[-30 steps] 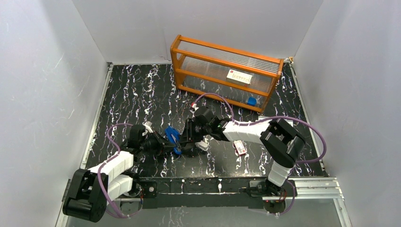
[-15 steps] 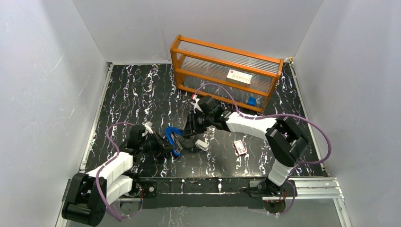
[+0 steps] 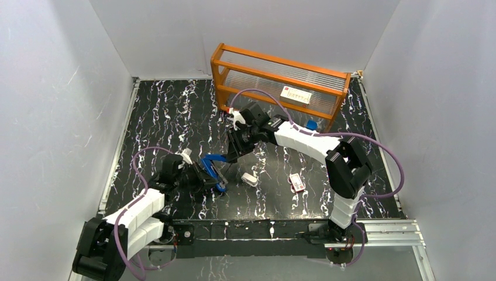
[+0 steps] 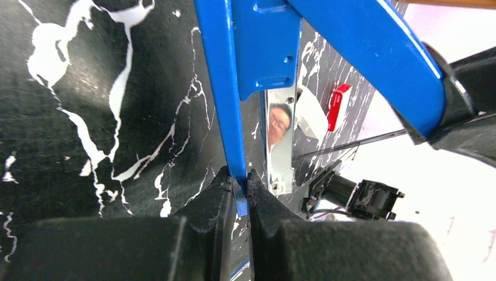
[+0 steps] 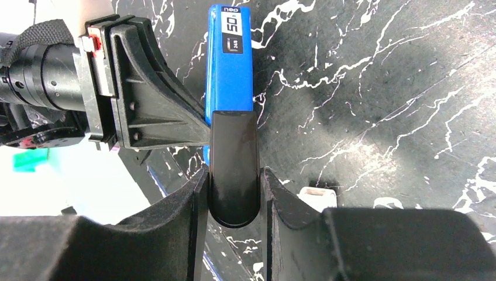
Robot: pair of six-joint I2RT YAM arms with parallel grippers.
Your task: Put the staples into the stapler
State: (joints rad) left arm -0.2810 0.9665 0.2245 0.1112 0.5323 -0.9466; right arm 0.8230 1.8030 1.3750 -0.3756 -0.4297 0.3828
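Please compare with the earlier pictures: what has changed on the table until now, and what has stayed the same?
The right gripper, shut on the black front end of the stapler, moved toward the far side of the table and swung the top open. The left gripper kept clamping the blue base and shifted only slightly. The small white object, the red-and-white box and the orange rack stayed put.

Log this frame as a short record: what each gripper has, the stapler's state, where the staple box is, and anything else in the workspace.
left gripper: shut on the stapler's thin blue lower edge
right gripper: shut on the stapler's black front end
stapler: held by both arms, hinged open, metal channel showing
staples: no loose strip identifiable
staple box: red-and-white, on the table, right of the stapler
small white object: between stapler and box
orange rack: far side
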